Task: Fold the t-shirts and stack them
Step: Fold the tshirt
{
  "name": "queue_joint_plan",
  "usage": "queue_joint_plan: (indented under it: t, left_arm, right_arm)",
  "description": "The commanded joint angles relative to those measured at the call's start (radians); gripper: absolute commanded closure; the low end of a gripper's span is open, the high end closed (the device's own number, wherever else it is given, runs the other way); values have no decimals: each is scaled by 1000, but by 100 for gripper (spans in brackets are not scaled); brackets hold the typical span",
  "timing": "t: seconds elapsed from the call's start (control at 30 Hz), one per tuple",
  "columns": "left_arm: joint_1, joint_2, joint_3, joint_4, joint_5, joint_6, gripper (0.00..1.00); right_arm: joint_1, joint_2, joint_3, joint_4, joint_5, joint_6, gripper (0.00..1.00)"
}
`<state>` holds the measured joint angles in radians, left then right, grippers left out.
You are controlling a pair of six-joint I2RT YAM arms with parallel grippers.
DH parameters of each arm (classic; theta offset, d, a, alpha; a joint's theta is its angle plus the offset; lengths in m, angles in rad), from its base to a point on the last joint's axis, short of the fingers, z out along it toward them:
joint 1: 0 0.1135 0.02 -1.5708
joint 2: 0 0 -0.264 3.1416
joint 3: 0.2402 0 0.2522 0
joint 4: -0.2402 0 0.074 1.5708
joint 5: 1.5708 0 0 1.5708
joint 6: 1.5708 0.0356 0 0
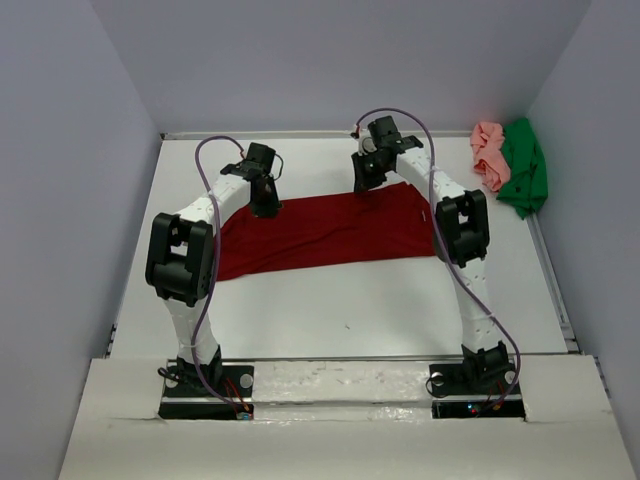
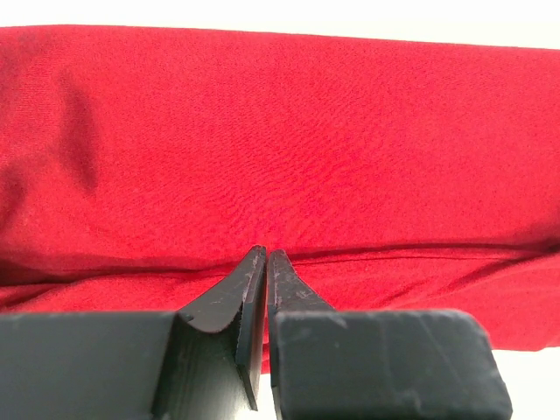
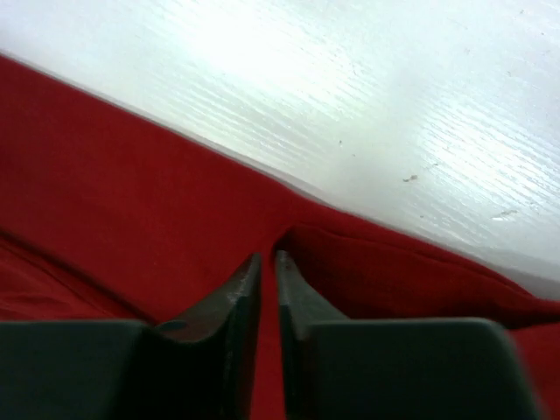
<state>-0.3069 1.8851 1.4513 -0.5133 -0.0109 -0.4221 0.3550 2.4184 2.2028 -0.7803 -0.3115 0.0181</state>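
The dark red t-shirt (image 1: 330, 232) lies spread in a wide band across the middle of the white table (image 1: 350, 305). My left gripper (image 1: 266, 207) is at the shirt's far edge on the left, and its jaws are shut with nothing between them, as the left wrist view (image 2: 267, 255) shows. My right gripper (image 1: 366, 186) is at the far edge on the right, shut on a puckered fold of the red cloth (image 3: 105, 192), as the right wrist view (image 3: 268, 259) shows. The pale pink t-shirt (image 1: 489, 155) and the bright green t-shirt (image 1: 525, 172) lie crumpled together at the far right.
Grey walls close in the table on the left, back and right. Bare white table (image 3: 350, 79) lies just beyond the red shirt's far edge. Both arm bases stand at the near edge.
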Motion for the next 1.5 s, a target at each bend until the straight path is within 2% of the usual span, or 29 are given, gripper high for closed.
queue_joint_plan:
  t: [0.0,0.07,0.1,0.13,0.2,0.3,0.33,0.4,0.47,0.5,0.53,0.57,0.63,0.67,0.8,0.93,1.47]
  left_arm:
    - [-5,-26,-2,9,6,20,85]
    - [-5,-26,-5,12,35,17,85]
    - [-5,-26,-6,12,35,16,85]
    - [-5,-27,-6,12,28,16,85]
    - [-5,-34,-11,9,-9,11,86]
    - [-17,-66,-8,-10,-144,3,86]
    - [-30,-82,-5,-30,-184,8,90]
    - [-44,-93,24,-63,-297,17,100]
    - [-57,-115,21,-85,-322,29,100]
    - [-57,-125,15,-80,-295,32,100]
    - [-57,-142,9,-76,-266,34,100]
    - [-57,-150,6,-80,-226,29,100]
    - [-60,-182,-17,-73,-199,17,100]
    - [-67,-198,-38,-70,-181,14,100]
    - [-83,-219,-84,-74,-205,-15,100]
    - [-84,-152,-85,-131,-273,-56,100]
    - [-84,-32,-85,-149,-296,-55,100]
  right_arm:
    - [9,31,78,-8,-34,-49,76]
    - [9,45,106,-8,-43,-50,64]
    - [9,51,119,-13,-46,-56,54]
    - [9,62,130,-16,-50,-61,50]
    - [9,68,155,-19,-34,-64,43]
    - [9,41,161,-30,108,-40,42]
    - [9,22,152,-42,185,-3,43]
    - [9,-60,108,-79,225,45,47]
    - [9,-134,-16,-82,380,98,61]
    - [9,-206,-61,-83,408,129,72]
    - [9,-240,-107,-86,438,143,94]
    - [9,-274,-208,-83,449,157,100]
    - [18,-367,-308,-76,463,175,100]
    - [18,-395,-407,-54,523,186,100]
    - [18,-461,-546,-45,598,232,100]
    - [18,-496,-598,-10,511,241,100]
    - [18,-404,-577,-27,511,235,100]
